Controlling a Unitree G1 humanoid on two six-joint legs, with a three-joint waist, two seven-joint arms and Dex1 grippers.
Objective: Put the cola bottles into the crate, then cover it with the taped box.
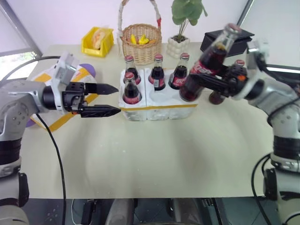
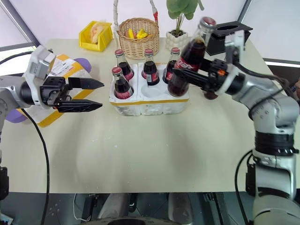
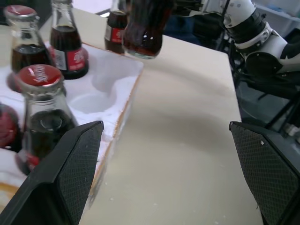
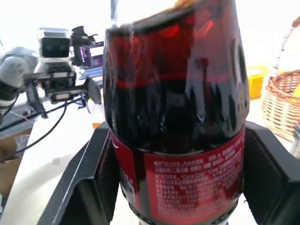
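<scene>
The crate, a low white foam block with a yellow band, sits mid-table with several cola bottles upright in its holes. My right gripper is shut on another cola bottle, tilted and lifted over the crate's right end; its dark body and red label show between my fingers. One more bottle stands on the table behind that gripper, mostly hidden. My left gripper is open and empty, just left of the crate. The taped box lies behind my left arm, partly hidden.
Along the far edge stand a yellow bin, a wicker basket, a small potted plant and a black tissue box. Bare tabletop stretches in front of the crate.
</scene>
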